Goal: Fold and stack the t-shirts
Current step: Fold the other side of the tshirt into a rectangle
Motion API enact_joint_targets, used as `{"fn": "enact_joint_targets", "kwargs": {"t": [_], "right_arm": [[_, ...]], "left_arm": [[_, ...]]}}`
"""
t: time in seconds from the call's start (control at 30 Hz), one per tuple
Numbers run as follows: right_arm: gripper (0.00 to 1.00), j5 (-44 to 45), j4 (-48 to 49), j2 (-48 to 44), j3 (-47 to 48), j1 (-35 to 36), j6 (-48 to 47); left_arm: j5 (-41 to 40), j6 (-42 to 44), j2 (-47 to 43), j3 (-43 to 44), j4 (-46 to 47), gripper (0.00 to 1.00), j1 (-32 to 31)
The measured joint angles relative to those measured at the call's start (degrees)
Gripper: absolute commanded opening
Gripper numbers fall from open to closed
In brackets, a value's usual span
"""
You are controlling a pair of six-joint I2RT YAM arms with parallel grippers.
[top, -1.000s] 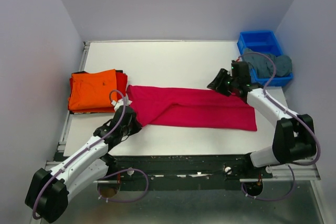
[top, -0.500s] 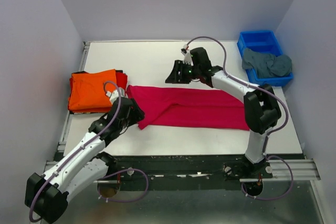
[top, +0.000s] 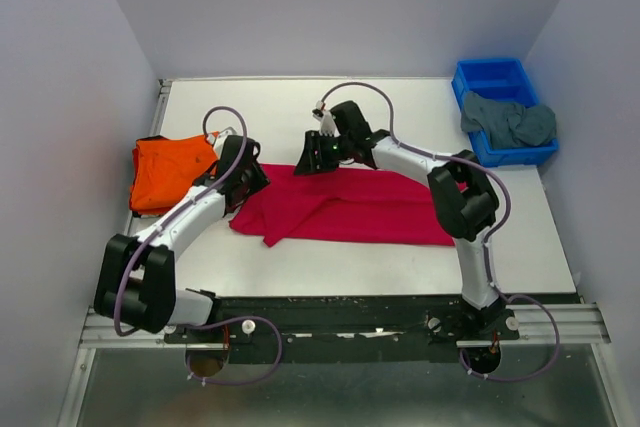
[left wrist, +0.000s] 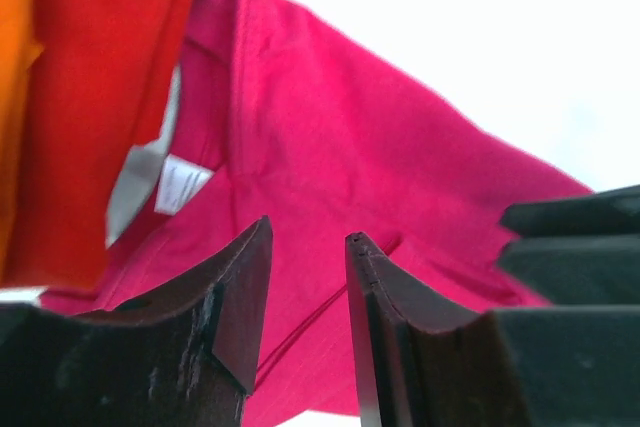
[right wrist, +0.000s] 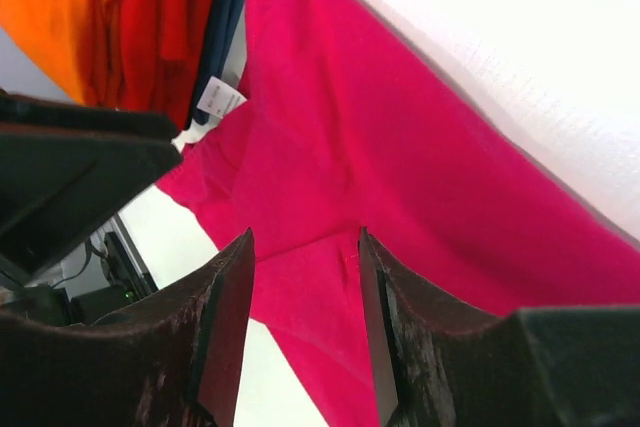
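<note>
The crimson-pink t-shirt (top: 345,205) lies folded in a long strip across the middle of the table. My left gripper (top: 245,179) hovers over its left end, jaws open and empty, with pink cloth (left wrist: 350,147) and a white label (left wrist: 178,182) below. My right gripper (top: 312,152) hovers over the shirt's far left edge, jaws open and empty above the cloth (right wrist: 400,147). A folded orange t-shirt (top: 165,169) tops a stack at the left, with a red one (left wrist: 110,97) under it. A grey-teal t-shirt (top: 510,122) hangs out of the bin.
The blue plastic bin (top: 500,82) stands at the back right corner. A dark blue layer (right wrist: 222,27) shows under the red shirt in the stack. The two grippers are close together, each in the other's wrist view (left wrist: 580,247) (right wrist: 70,177). White walls enclose the table.
The right arm swept left along the shirt's far edge to its left end. The left arm swung up from the near edge to that end. The shirt's left end bunched and its right end is now hidden by the right arm.
</note>
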Motion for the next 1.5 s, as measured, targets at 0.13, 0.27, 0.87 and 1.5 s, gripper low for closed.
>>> {"fn": "enact_joint_targets", "kwargs": {"t": [0.13, 0.27, 0.87, 1.5], "right_arm": [[0.52, -0.98, -0.04, 2.58, 0.59, 0.92, 0.02], [0.52, -2.56, 0.17, 4.63, 0.85, 1.46, 0.04], [0.52, -9.11, 5.95, 2.29, -10.54, 2.03, -1.49], [0.51, -4.46, 3.06, -23.67, -34.42, 2.12, -8.39]], "left_arm": [[0.76, 0.15, 6.54, 5.05, 2.45, 0.45, 0.7], [1.11, 0.09, 11.91, 9.01, 4.17, 0.44, 1.68], [5.55, -1.49, 28.57, 16.31, 3.54, 0.46, 5.25], [4.9, 0.35, 26.97, 16.24, 2.19, 0.57, 5.18]]}}
